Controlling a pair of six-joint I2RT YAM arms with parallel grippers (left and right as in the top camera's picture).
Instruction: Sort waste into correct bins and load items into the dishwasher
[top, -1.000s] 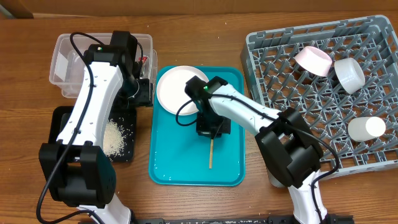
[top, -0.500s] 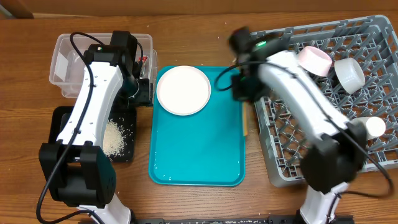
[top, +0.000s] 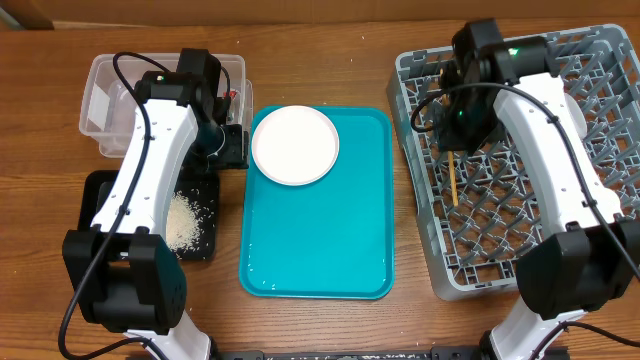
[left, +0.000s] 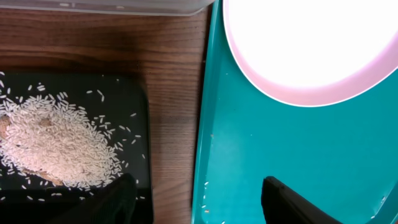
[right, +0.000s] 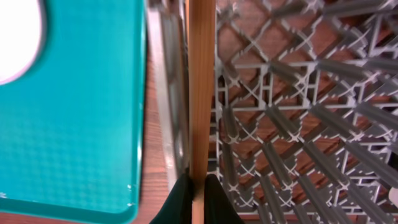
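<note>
Teal tray (top: 320, 245) lies open below the plate (top: 295, 145) — the dish rack (top: 437, 272) (pegs (right: 286, 124) closely set) hems the right.

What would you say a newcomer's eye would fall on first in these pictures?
The right arm draws the eye: its jaws pinch a wooden chopstick hanging over the grey dish rack on the right. A white plate sits at the top-left corner of the teal tray mid-table, and rice is heaped in the black tray at left.

Left arm (top: 150, 150) stretched forward, left gripper (left: 199, 208) pointing down, fingers (left: 118, 199) spread wide, right arm (top: 545, 130) reaching forward, right gripper (right: 198, 202) pointing down, pinched tight on a chopstick.
</note>
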